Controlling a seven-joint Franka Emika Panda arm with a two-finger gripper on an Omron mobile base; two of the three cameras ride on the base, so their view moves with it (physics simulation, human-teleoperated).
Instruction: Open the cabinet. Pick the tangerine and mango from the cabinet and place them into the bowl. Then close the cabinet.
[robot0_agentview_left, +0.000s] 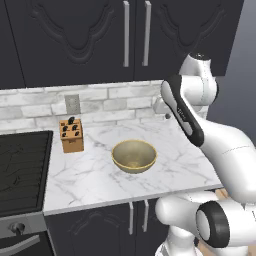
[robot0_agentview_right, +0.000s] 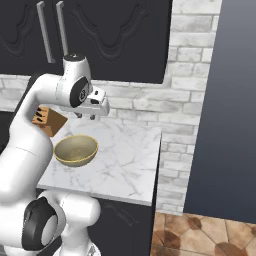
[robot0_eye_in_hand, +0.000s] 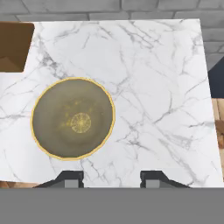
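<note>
Risk ahead, by judgement: reaching up from so close, clipping the shut cabinet (robot0_agentview_left: 100, 35) doors or missing a bar handle (robot0_agentview_left: 126, 33).

Folded high, gripper (robot0_agentview_right: 86, 117) aimed down at the countertop (robot0_eye_in_hand: 153, 87), jaws partly open, gripping nothing.

Bowl (robot0_eye_in_hand: 73, 118) at nine o'clock, empty; fruit presumably behind the doors.

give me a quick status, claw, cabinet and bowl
Claw empty, hanging above the counter. Cabinet doors both shut, not yet opened. Bowl empty, knife block beside it. Nothing blocking the handles.
</note>
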